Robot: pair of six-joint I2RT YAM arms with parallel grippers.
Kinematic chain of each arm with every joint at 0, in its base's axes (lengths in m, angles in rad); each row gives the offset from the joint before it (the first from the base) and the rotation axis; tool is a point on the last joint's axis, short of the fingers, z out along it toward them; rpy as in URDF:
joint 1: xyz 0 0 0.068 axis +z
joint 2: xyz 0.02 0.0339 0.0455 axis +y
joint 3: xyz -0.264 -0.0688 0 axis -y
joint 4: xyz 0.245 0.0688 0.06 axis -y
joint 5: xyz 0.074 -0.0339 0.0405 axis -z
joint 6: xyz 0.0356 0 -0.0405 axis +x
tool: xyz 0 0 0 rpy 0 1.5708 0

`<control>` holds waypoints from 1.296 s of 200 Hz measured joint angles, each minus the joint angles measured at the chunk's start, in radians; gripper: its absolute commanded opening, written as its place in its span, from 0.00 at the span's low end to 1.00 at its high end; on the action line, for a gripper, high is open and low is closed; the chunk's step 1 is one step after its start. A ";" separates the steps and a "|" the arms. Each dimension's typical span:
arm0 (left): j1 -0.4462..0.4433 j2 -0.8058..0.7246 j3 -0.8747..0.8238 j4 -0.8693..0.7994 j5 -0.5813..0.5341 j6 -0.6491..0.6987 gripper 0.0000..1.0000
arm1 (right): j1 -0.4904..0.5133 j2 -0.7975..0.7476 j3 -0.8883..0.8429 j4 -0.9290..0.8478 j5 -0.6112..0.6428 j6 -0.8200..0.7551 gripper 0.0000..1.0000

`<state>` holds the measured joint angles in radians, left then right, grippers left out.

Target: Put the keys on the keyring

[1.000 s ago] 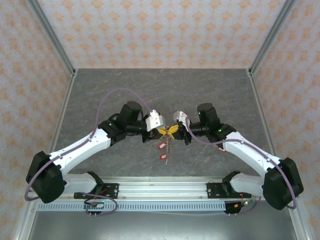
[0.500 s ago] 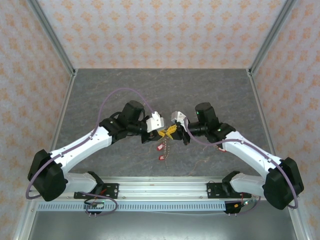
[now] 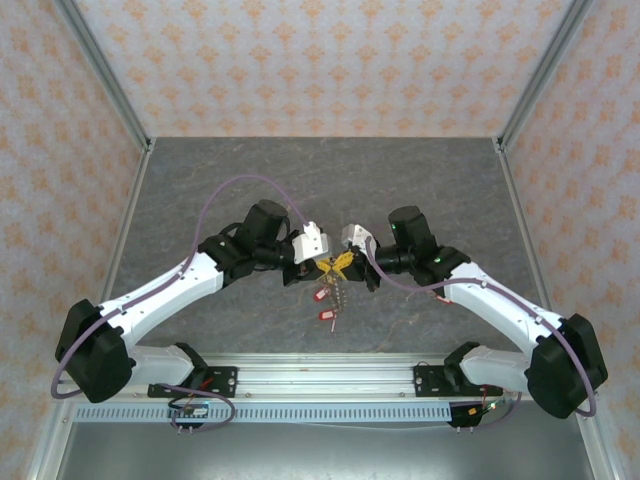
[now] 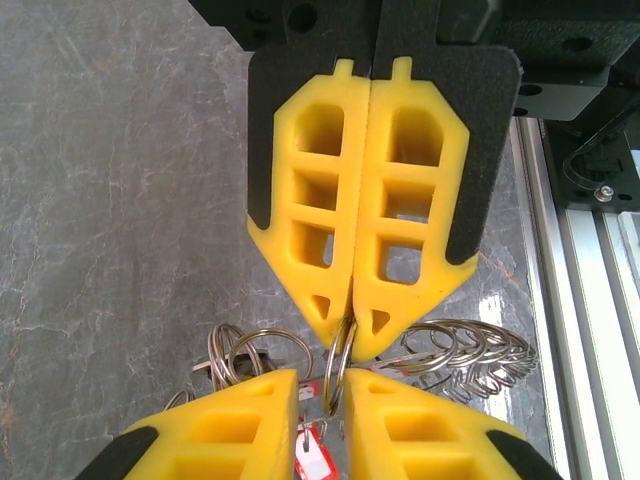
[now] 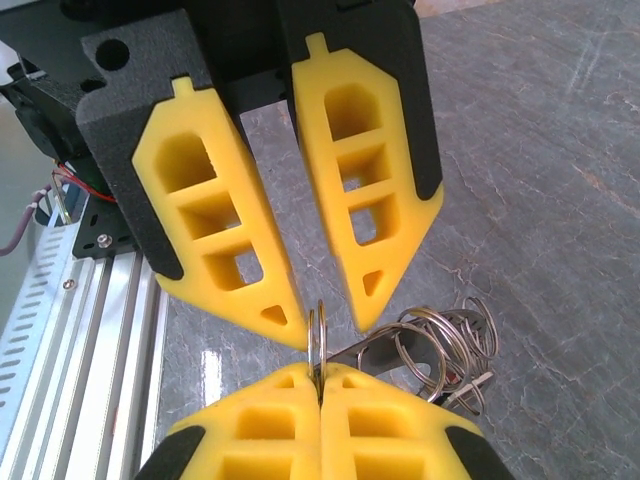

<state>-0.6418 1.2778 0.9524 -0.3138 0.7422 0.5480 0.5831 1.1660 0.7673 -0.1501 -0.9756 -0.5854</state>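
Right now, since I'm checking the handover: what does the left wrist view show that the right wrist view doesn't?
Left wrist adds: a small red plastic tag between the fingers of the open left gripper. Right wrist adds: thin red wires above the perforated aluminium rail. Shared: the right gripper shut on a thin silvery metal ring, and a cluster of silvery wire rings beside it.

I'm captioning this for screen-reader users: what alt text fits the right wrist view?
The right gripper, yellow fingers shut, pinches a thin metal ring at the bottom edge; opposite, the left gripper has its fingers apart either side of that ring. More rings cluster to the right, over a grey table.
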 measured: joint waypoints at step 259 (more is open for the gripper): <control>0.041 -0.032 -0.211 0.455 0.138 -0.294 0.00 | -0.099 0.009 -0.143 0.334 -0.160 0.146 0.00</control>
<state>-0.6006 1.2461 0.7414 0.1410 0.8806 0.2539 0.4839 1.1751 0.6243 0.1837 -1.1355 -0.4393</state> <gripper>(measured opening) 0.043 0.037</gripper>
